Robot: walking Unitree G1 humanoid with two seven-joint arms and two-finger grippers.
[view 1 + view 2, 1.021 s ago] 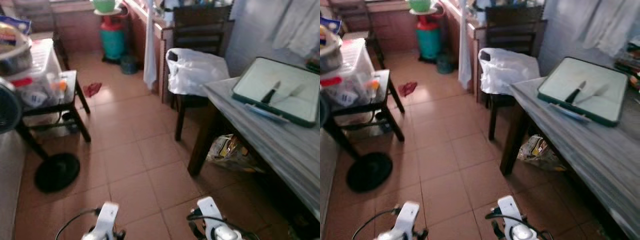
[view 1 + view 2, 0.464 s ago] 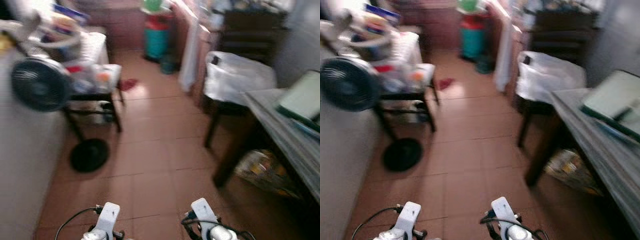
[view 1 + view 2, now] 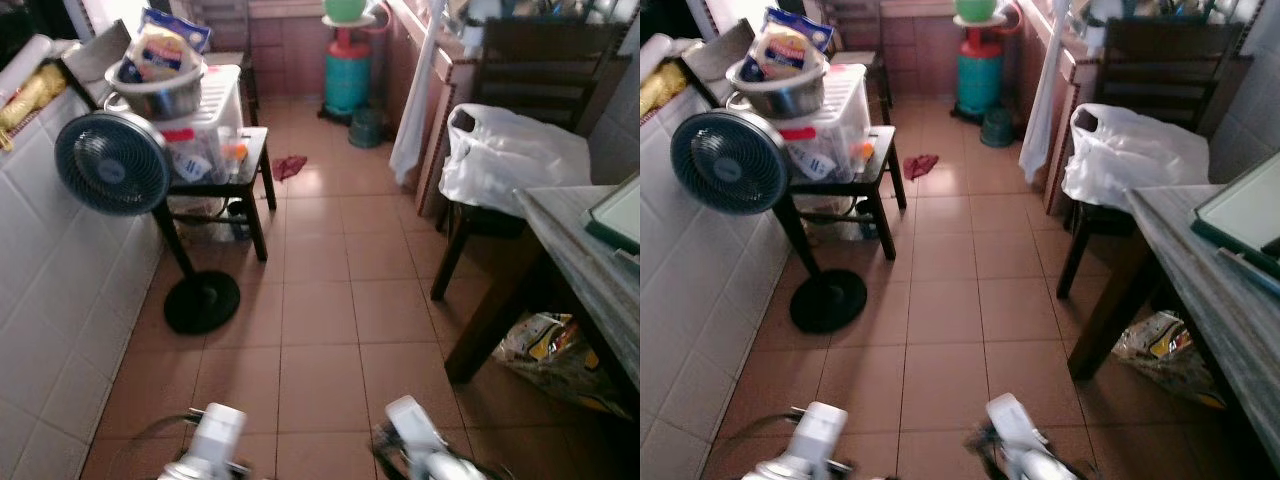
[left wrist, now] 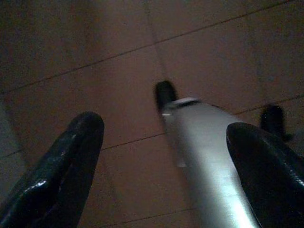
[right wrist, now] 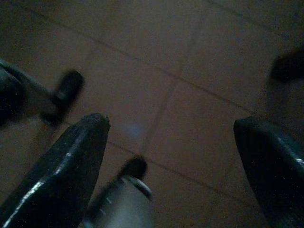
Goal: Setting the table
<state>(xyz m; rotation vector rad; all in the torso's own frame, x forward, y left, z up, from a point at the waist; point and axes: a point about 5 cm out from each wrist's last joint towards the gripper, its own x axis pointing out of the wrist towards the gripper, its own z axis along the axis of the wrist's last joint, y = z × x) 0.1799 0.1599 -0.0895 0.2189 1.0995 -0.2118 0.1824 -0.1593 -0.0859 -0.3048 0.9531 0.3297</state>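
A grey wooden table stands at the right edge of the head views. A white board with a dark green rim lies on it, cut off by the picture's edge. My two silver arms hang low at the bottom, the left arm and the right arm. In the left wrist view my left gripper is open above bare floor tiles, with nothing between its fingers. My right gripper is also open over the tiles and holds nothing.
A standing fan stands against the white tiled wall on the left. Behind it is a black side table with a plastic box and a metal bowl. A white bag sits on a dark chair. Brown floor tiles run down the middle.
The camera has turned left: the table and board slid to the right edge, and the fan and tiled wall came into view. Both arms stay low.
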